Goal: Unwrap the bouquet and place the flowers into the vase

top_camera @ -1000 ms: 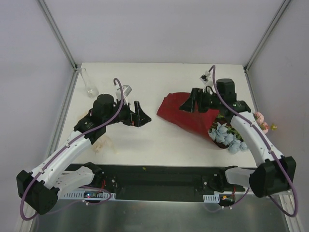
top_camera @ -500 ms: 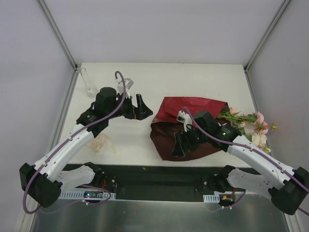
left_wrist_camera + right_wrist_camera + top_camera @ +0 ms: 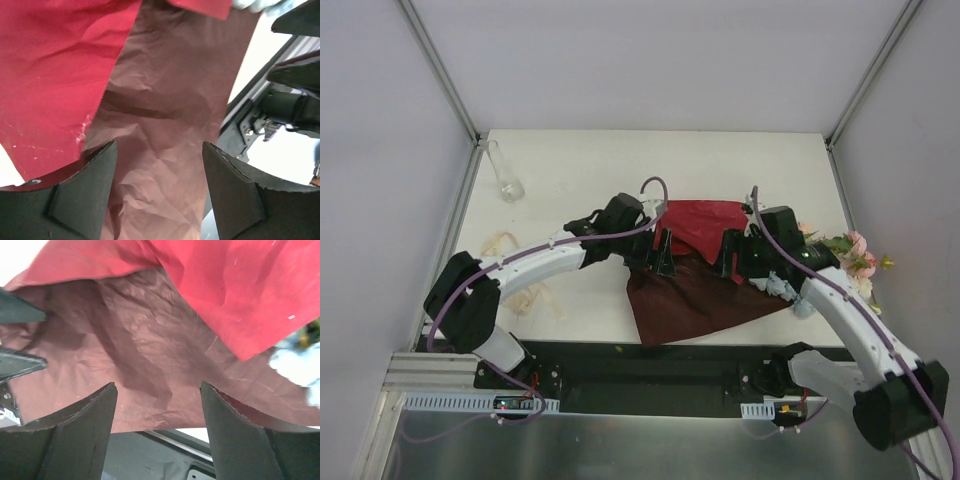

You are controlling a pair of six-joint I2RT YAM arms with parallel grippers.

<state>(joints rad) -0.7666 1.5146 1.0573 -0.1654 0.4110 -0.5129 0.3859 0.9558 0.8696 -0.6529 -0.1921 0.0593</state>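
The dark red wrapping paper (image 3: 692, 300) lies opened out in the middle of the table, with its brighter red side (image 3: 705, 220) folded at the back. The flowers (image 3: 845, 252) lie at the paper's right end, pink and cream blooms outermost and pale blue ones (image 3: 788, 290) by my right arm. My left gripper (image 3: 660, 252) hangs open over the paper's left part, and its wrist view shows only creased paper (image 3: 160, 100) between the left gripper's jaws (image 3: 159, 150). My right gripper (image 3: 732, 258) faces it, open over the paper (image 3: 150, 340), nothing between the right gripper's jaws (image 3: 157, 387). The clear vase (image 3: 506, 176) stands upright at the back left.
A cream ribbon (image 3: 518, 290) lies loose near the table's front left. The black front rail (image 3: 650, 370) runs just below the paper's near edge. A metal frame post (image 3: 440, 70) rises at the back left corner, close to the vase.
My left arm has swung right from beside the vase to over the paper, its jaws narrowing a little. My right gripper has moved forward, and the paper now lies spread toward the front edge.
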